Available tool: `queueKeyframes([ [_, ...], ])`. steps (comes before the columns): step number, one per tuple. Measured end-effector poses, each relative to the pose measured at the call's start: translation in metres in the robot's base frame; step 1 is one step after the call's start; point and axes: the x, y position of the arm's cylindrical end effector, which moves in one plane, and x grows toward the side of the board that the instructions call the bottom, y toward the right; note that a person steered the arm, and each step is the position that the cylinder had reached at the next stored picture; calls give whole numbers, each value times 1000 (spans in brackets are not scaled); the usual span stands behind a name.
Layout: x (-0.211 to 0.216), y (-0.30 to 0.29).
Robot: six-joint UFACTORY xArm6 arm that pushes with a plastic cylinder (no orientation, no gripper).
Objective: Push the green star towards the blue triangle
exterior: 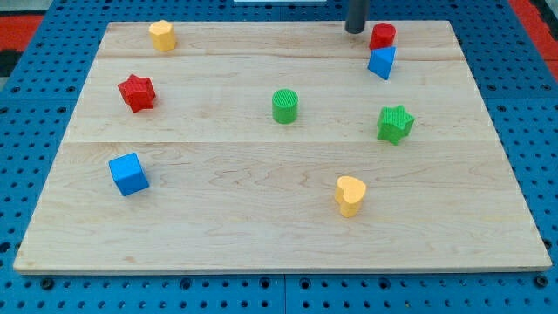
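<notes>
The green star (395,123) lies at the board's right of centre. The blue triangle (381,63) sits above it near the view's top, touching or nearly touching a red cylinder (382,36) just above it. My tip (355,30) is at the view's top, just left of the red cylinder and up-left of the blue triangle, far above the green star.
A green cylinder (285,105) stands mid-board. A yellow heart (350,194) lies below the star. A red star (137,92) and a blue cube (129,173) sit at the left. A yellow block (162,35) is at the top left. The wooden board (218,235) rests on blue pegboard.
</notes>
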Motion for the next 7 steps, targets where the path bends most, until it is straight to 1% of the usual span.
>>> queueKeyframes([
  [1,32,-20],
  [2,71,-5],
  [3,91,1],
  [4,101,0],
  [6,164,-11],
  [7,184,-12],
])
